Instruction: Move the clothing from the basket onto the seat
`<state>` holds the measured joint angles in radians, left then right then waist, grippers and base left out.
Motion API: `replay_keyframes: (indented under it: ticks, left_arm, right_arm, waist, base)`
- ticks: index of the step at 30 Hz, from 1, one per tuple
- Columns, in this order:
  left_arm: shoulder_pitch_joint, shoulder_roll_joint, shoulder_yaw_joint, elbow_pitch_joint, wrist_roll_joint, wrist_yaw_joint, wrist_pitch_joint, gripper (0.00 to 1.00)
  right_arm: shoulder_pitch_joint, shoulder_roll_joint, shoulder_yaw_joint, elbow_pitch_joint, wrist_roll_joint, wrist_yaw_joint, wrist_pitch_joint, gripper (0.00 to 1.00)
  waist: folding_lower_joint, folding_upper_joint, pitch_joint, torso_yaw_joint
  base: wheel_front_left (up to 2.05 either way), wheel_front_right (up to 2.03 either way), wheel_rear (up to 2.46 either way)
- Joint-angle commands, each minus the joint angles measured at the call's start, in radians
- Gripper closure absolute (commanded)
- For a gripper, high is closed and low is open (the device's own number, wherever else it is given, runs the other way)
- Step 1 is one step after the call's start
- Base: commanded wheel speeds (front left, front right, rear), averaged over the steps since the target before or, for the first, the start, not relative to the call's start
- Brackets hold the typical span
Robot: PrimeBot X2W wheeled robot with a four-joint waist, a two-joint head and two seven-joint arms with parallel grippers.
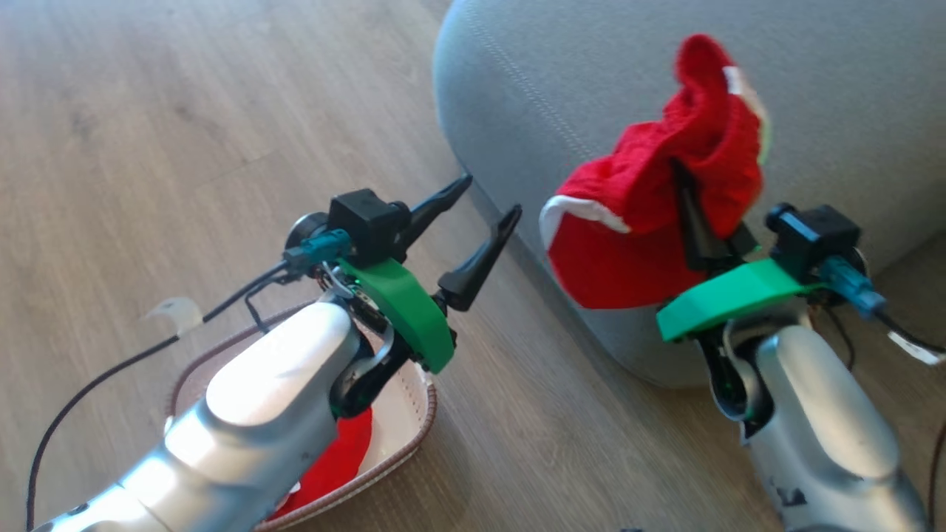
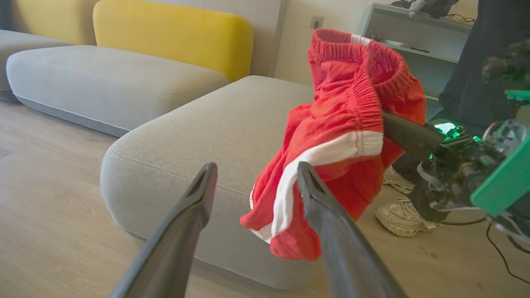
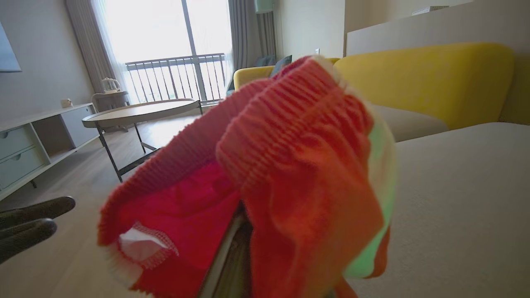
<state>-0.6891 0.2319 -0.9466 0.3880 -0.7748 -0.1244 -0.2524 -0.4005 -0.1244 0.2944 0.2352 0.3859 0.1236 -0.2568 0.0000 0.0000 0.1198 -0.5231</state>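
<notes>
Right of centre, the right claw (image 1: 684, 199) was clamped on the red shorts (image 1: 628, 251), seemingly light and limp, best pinched at the thick waistband; the left claw (image 1: 490, 196) stood apart.

Pale wood floor (image 1: 185, 111) lies all round. A yellow backrest (image 2: 174, 37) stands near a wall socket (image 2: 317, 21). A person's pale shoes (image 2: 403, 215) rest on the floor, near a grey shelf (image 2: 414, 41). Farther off are a table (image 3: 140, 111), a sideboard (image 3: 37, 140) and a balcony rail (image 3: 174, 78).
</notes>
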Motion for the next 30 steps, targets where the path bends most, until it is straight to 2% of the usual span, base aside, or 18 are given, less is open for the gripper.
replay_keyframes:
  ticks: [1, 17, 22, 30]
  left_arm:
    - [-0.044, 0.011, 0.026, -0.03, 0.003, -0.006, -0.009, 0.0]
    - [-0.117, 0.022, -0.057, -0.032, -0.003, -0.006, -0.009, 0.0]
    - [-0.146, 0.05, -0.079, -0.045, 0.043, -0.006, -0.009, 0.0]
    - [-0.181, 0.089, -0.098, -0.047, 0.058, -0.006, -0.007, 0.0]
  right_arm:
    - [-0.002, 0.008, -0.003, -0.052, -0.015, 0.007, -0.005, 1.0]
    - [0.1, 0.032, -0.141, -0.187, -0.095, 0.007, -0.005, 1.0]
    - [0.037, 0.016, -0.186, -0.183, -0.115, 0.007, -0.005, 1.0]
    - [-0.157, -0.069, -0.236, -0.135, -0.146, 0.007, -0.005, 1.0]
  waist:
    - [0.0, 0.0, 0.006, -0.014]
    - [0.0, 0.0, 0.094, -0.036]
    - [0.0, 0.0, 0.144, -0.038]
    - [0.0, 0.0, 0.254, -0.038]
  base:
    - [0.0, 0.0, 0.0]
    - [0.0, 0.0, 0.0]
    - [0.0, 0.0, 0.0]
    - [0.0, 0.0, 0.0]
